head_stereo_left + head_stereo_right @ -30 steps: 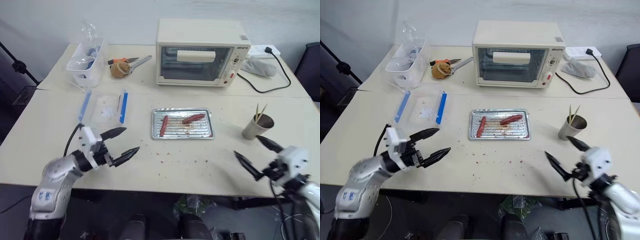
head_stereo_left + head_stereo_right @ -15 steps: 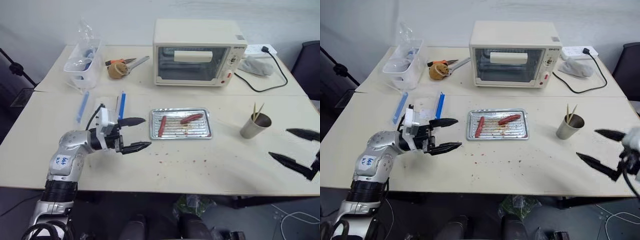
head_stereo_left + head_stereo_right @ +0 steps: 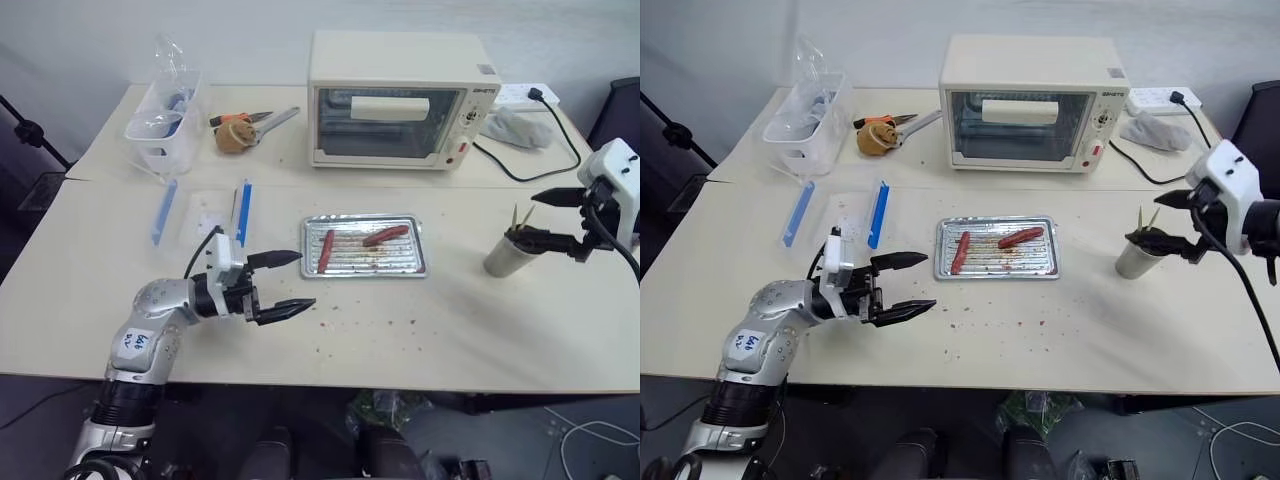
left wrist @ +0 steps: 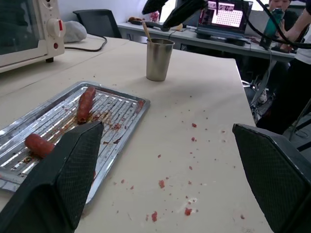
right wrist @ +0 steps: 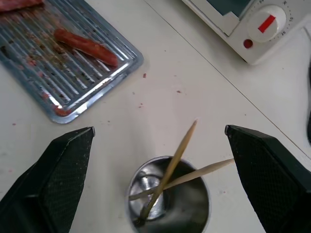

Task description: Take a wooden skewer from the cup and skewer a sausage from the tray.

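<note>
Skewer stock stands in the cup [image 3: 1137, 256] at the right of the table [image 3: 1060, 340]; two wooden skewers [image 5: 170, 170] lean inside it, tips pointing up and out past the rim.

At far left rear, a clear plastic tub [image 3: 806, 120] sits near scissors [image 3: 902, 122]. In front of it lies a clear lid with blue clips [image 3: 838, 214]. The left gripper [image 3: 908, 285] hovers well above the tabletop in front of that lid, fingers spread wide and empty, pointing toward the tray [image 3: 997, 249].

The tray rests at table centre, in front of the toaster oven [image 3: 1033, 102]. It holds two sausages: a straighter one [image 3: 960, 252] at its left side and a slightly curved sausage [image 3: 1021, 238] toward its right rear. Crumbs speckle the table in front of the tray.

The right gripper [image 3: 1162, 217] is held above the cup, fingers apart and holding nothing; one finger [image 5: 58, 179] shows either side of the cup in the right wrist view.
</note>
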Tool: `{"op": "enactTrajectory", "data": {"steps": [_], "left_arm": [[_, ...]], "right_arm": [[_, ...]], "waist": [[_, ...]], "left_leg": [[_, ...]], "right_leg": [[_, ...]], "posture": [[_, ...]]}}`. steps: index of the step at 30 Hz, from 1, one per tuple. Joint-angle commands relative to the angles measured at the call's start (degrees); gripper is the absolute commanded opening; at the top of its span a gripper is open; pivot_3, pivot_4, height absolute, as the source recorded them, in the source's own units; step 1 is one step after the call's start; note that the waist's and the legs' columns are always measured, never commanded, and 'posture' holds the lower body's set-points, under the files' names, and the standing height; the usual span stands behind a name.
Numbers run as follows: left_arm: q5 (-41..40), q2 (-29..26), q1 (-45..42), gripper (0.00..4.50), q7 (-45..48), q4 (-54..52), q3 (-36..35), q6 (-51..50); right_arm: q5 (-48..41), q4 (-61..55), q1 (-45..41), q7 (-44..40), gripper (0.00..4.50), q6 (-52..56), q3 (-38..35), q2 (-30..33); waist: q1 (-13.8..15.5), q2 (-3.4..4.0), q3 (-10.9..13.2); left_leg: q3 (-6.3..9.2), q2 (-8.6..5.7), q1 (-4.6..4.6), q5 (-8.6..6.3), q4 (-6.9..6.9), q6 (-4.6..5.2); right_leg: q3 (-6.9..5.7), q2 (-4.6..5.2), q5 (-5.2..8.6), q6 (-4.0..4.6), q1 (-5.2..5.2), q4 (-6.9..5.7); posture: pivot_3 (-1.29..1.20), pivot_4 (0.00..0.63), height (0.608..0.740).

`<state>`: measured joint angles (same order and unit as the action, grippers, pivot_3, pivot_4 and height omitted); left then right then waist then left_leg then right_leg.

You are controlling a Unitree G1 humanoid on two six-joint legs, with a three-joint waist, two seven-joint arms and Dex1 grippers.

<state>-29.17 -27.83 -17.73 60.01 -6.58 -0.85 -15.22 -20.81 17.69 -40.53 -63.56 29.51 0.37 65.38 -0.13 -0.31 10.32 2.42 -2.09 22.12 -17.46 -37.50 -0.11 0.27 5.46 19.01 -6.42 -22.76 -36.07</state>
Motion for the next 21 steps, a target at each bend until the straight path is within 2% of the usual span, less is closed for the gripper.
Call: {"op": "enactTrajectory", "data": {"steps": [1, 3, 6, 14, 18, 21], "left_arm": [[-0.63, -0.38, 0.52, 4.49, -1.14, -3.07, -0.86, -0.03], [-0.64, -0.34, 0.77, 4.49, -1.53, -3.52, -0.82, -0.1], [-0.6, -0.27, 0.95, 4.5, -2.02, -3.99, -0.81, -0.12], [-0.65, -0.51, 0.94, 4.5, -2.35, -3.96, -0.98, 0.1], [-0.57, -0.38, 0.65, 4.5, -2.29, -3.45, -0.95, 0.4], [-0.43, -0.1, 0.18, 4.5, -2.12, -2.69, -0.77, 0.76]], "right_arm": [[3.0, 3.69, -3.41, -2.05, 4.5, -1.7, 1.09, -1.21], [4.2, 5.29, -4.42, -2.48, 4.5, -2.02, 1.57, -2.15], [6.27, 7.61, -5.52, -2.41, 3.86, -2.78, 2.08, -3.2], [8.32, 8.7, -6.45, -4.18, 1.18, -3.85, 1.42, -3.88], [8.49, 8.59, -7.14, -4.91, 0.02, -3.83, 0.88, -3.47], [7.7, 7.94, -8.09, -6.44, 0.02, -2.76, 0.09, -2.72]], "waist": [[0.07, 0.0, 0.0], [0.23, 0.0, 0.0], [0.26, 0.0, 0.0], [0.11, 0.01, 0.0], [0.06, 0.01, 0.0], [0.08, 0.01, 0.0]], "left_leg": [[0.01, 0.01, 0.01, 0.0, -0.01, -0.01], [0.04, 0.01, 0.05, 0.01, -0.02, -0.01], [0.05, -0.04, 0.1, 0.0, -0.09, 0.0], [0.03, -0.03, 0.1, 0.0, -0.13, 0.0], [0.03, -0.03, 0.09, 0.0, -0.13, 0.0], [0.03, -0.03, 0.09, 0.0, -0.14, 0.0]], "right_leg": [[-0.01, -0.01, 0.0, 0.0, -0.01, -0.01], [-0.04, 0.0, 0.0, 0.0, -0.02, -0.01], [-0.04, 0.03, -0.01, -0.02, -0.02, -0.01], [-0.04, 0.01, -0.02, -0.04, -0.02, -0.05], [-0.04, 0.0, -0.02, -0.04, -0.02, -0.05], [-0.04, 0.0, -0.02, -0.04, -0.02, -0.05]], "posture": [[0.0, 0.15, 0.74], [0.0, 0.15, 0.74], [0.0, 0.15, 0.74], [0.0, 0.15, 0.74], [0.0, 0.15, 0.74], [0.0, 0.15, 0.74]]}}
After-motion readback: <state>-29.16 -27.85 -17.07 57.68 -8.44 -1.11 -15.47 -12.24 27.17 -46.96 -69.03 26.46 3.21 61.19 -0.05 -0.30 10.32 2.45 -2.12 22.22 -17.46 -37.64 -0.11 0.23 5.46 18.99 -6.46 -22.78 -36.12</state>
